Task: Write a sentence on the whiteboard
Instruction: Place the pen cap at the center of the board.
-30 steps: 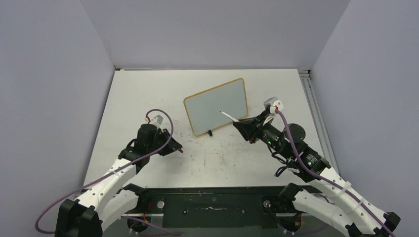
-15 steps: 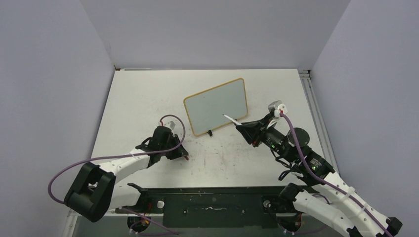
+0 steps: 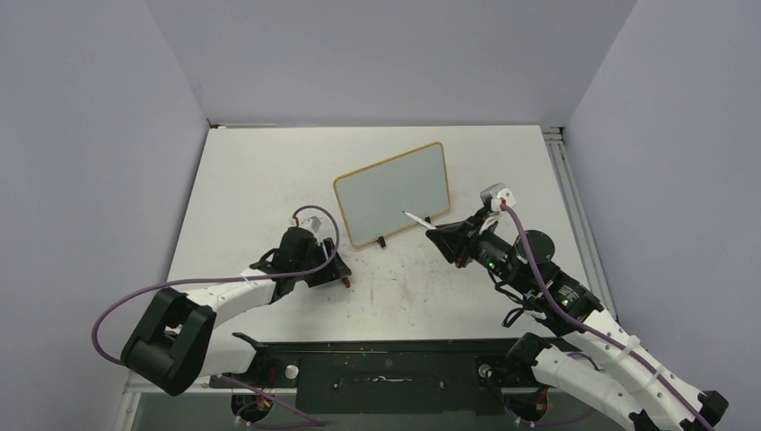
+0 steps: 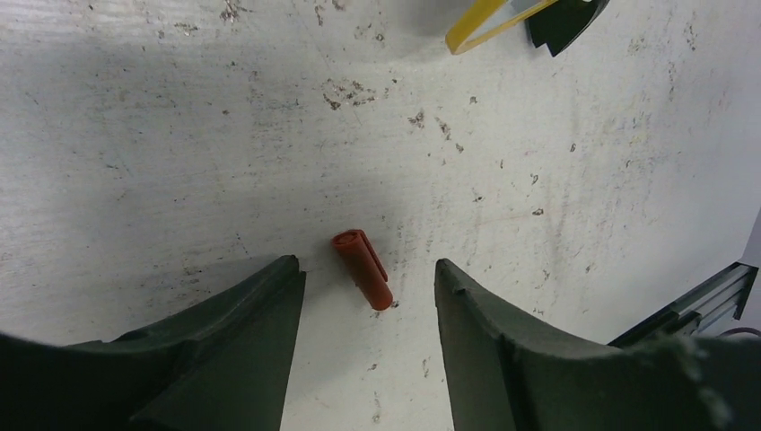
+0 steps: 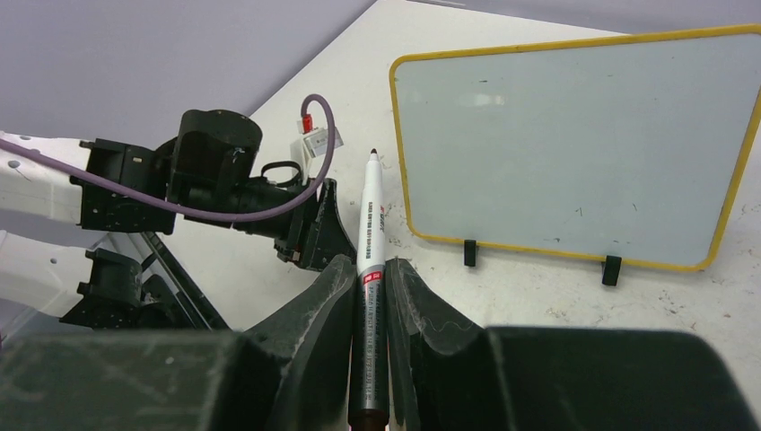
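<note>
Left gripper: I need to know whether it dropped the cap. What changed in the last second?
The left gripper swung down and a little rightward, then opened, letting go of the red cap, which now lies on the table between its open jaws. The right gripper stayed shut on the marker; the whiteboard did not move.

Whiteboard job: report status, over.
Left gripper open above the red cap lying on the table. Right gripper shut on the uncapped marker, tip toward the whiteboard. Board blank, no sentence yet. Nothing in the way.
</note>
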You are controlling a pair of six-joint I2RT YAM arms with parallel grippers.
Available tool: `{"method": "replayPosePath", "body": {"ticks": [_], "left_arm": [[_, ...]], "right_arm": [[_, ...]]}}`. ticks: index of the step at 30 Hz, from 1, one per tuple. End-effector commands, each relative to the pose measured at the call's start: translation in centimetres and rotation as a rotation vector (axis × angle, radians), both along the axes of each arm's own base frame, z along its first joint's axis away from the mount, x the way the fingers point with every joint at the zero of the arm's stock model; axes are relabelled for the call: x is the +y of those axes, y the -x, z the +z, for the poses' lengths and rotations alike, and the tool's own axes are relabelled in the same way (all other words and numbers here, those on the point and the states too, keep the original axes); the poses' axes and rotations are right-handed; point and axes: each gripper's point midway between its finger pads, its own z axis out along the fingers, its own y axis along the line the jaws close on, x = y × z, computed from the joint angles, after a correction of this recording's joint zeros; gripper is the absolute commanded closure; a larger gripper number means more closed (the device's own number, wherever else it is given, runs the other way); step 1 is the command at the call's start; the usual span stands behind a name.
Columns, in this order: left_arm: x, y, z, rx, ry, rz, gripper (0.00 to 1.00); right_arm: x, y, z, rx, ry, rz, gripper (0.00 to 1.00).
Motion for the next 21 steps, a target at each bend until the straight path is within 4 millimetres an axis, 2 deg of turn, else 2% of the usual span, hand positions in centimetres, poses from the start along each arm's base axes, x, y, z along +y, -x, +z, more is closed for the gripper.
{"method": "replayPosePath", "body": {"ticks": [1, 3, 5, 8, 13, 15, 18, 21], "left_arm": [[1.1, -0.4, 0.0, -0.019, -0.06, 0.03, 0.41], [1.7, -0.6, 0.5, -0.033, -0.082, 0.047, 0.32], [2.2, -0.9, 1.6, -0.06, -0.101, 0.062, 0.19], [2.9, -1.7, 4.3, -0.115, -0.123, 0.067, 0.1], [3.8, -3.0, 10.3, -0.241, -0.146, 0.035, 0.03], [3.5, -3.5, 12.8, -0.296, -0.121, -0.011, 0.03], [3.0, -5.0, 16.0, -0.353, -0.04, -0.08, 0.03], [2.6, -7.3, 19.0, -0.431, 0.064, -0.135, 0.03]], "right_arm": [[0.3, -0.4, 0.3, -0.006, -0.016, -0.007, 0.95], [0.4, -0.4, 0.3, -0.008, -0.013, -0.005, 0.95], [0.4, -0.5, 0.4, -0.015, -0.013, -0.005, 0.95], [0.6, -0.6, 0.5, -0.026, -0.014, 0.0, 0.95], [1.2, -0.7, 1.1, -0.059, -0.016, 0.025, 0.95], [1.7, -0.5, 1.2, -0.073, -0.02, 0.055, 0.95], [2.3, -0.8, 1.0, -0.062, -0.029, 0.063, 0.95], [3.3, -1.3, 0.5, -0.039, -0.023, 0.078, 0.95]]}}
